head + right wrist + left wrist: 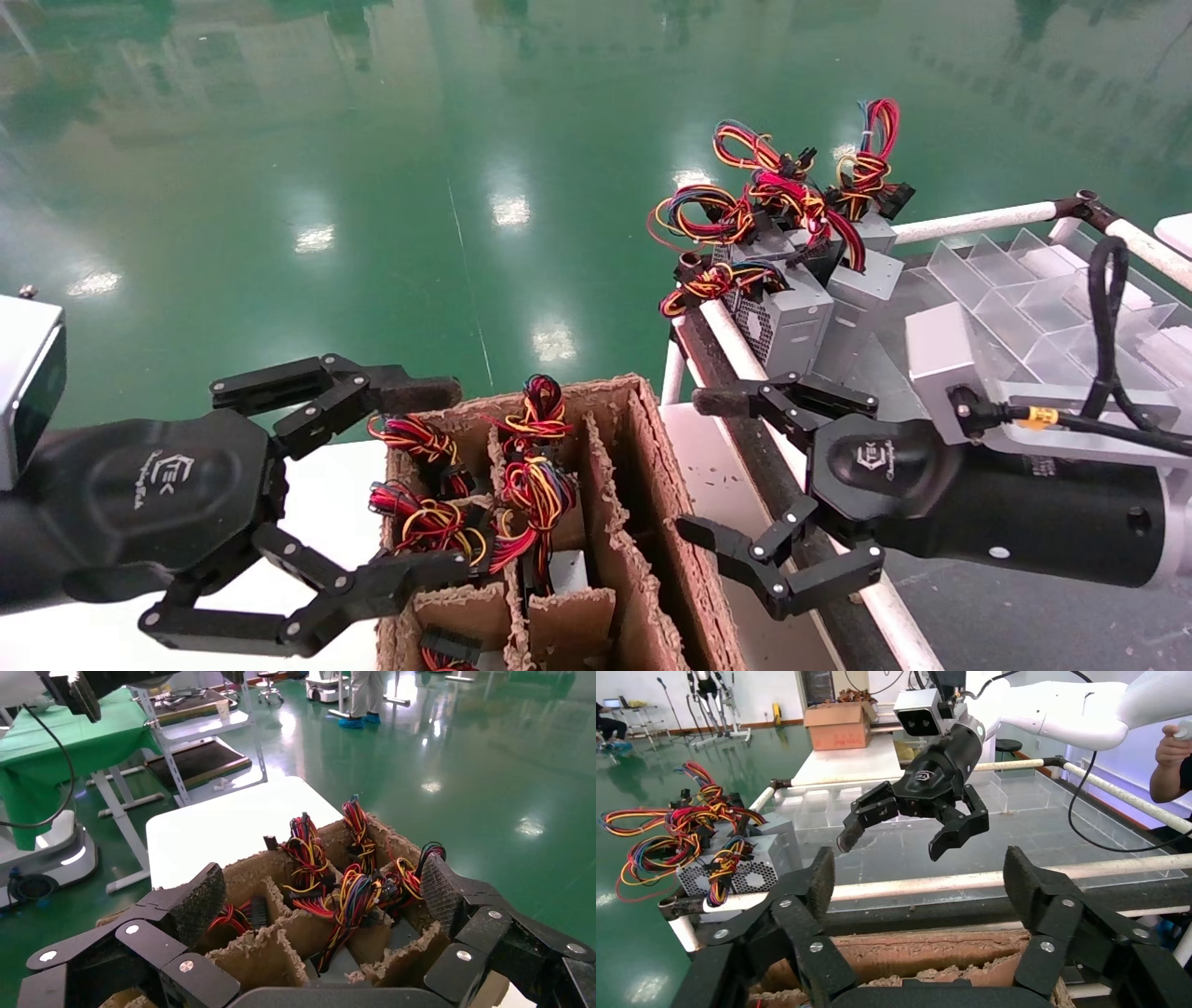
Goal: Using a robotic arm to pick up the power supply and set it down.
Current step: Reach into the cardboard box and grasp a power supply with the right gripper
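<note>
Several grey power supplies with red, yellow and black wire bundles stand clustered on the railed bench at the right, also seen in the left wrist view. More wire bundles stick up from the compartments of a cardboard carton; the units under them are mostly hidden. My left gripper hangs open at the carton's left side, holding nothing. The right gripper is open and empty just right of the carton, facing it. Neither touches a power supply.
Ragged cardboard dividers split the carton. It stands on a white table. A white rail edges the bench, which carries clear plastic bins. Green floor lies beyond. A black cable loops from my right wrist.
</note>
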